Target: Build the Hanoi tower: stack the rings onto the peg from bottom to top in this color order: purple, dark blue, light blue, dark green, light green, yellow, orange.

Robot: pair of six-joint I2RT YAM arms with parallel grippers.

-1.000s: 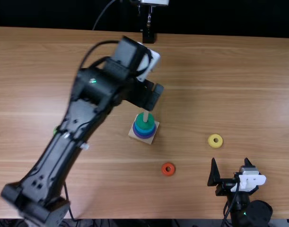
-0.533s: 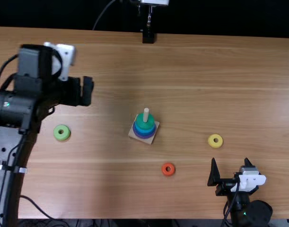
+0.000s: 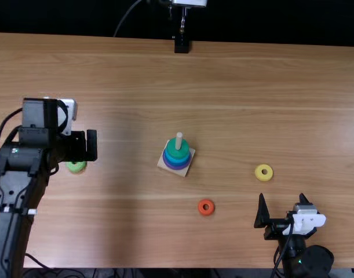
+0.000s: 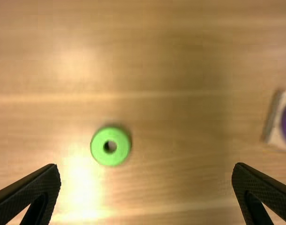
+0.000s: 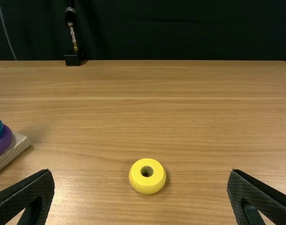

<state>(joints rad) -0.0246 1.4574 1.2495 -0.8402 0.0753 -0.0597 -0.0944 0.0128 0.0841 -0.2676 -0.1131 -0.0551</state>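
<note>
In the top view my left gripper (image 3: 84,146) hangs over the left part of the table, partly covering the light green ring (image 3: 76,167). Its fingers stand wide apart in the left wrist view, the gripper (image 4: 146,167) open above the table near the light green ring (image 4: 110,146). The peg (image 3: 178,141) rises from a square wooden base holding purple, dark blue, light blue and dark green (image 3: 177,148) rings, bottom to top. My right gripper (image 3: 282,198) is open near the front right; in its wrist view the gripper (image 5: 141,172) holds nothing, the yellow ring (image 5: 147,176) lying beyond.
An orange ring (image 3: 206,207) lies flat on the table in front of the tower base (image 3: 185,171). The yellow ring (image 3: 263,172) lies right of the tower. A black stand (image 3: 181,44) is at the table's far edge.
My left gripper has swung from above the tower to the left, then moved nearer the front edge, over the light green ring. The tower came into full sight. The right arm kept still.
</note>
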